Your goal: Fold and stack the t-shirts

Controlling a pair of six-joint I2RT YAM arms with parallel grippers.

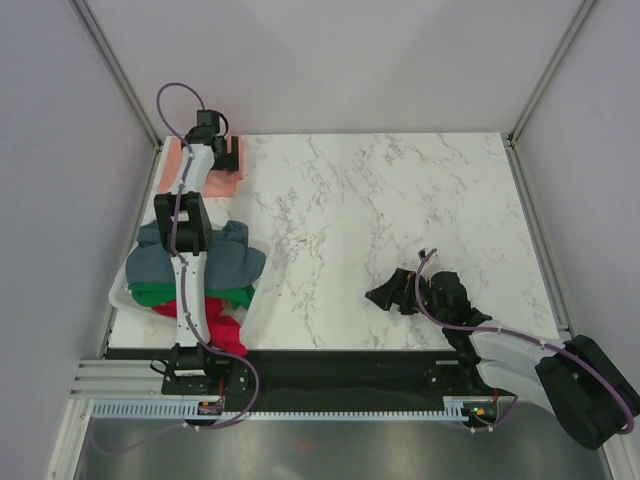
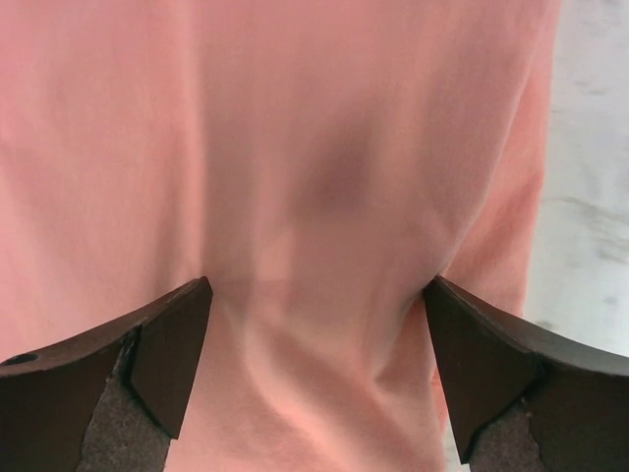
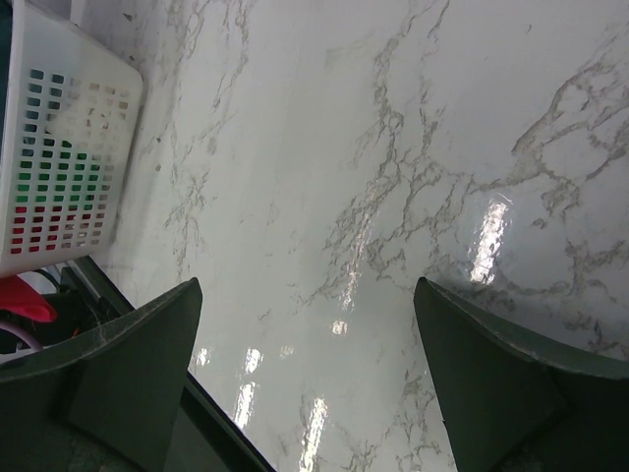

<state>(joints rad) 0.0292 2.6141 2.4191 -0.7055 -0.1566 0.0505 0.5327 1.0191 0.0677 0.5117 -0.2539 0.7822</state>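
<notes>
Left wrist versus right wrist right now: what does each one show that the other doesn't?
Only the left wrist: the salmon-pink t-shirt filling the frame beneath the open left gripper. Only the right wrist: the white mesh basket, green and red cloth showing through its holes, and the open right gripper. Both: the marble table.
</notes>
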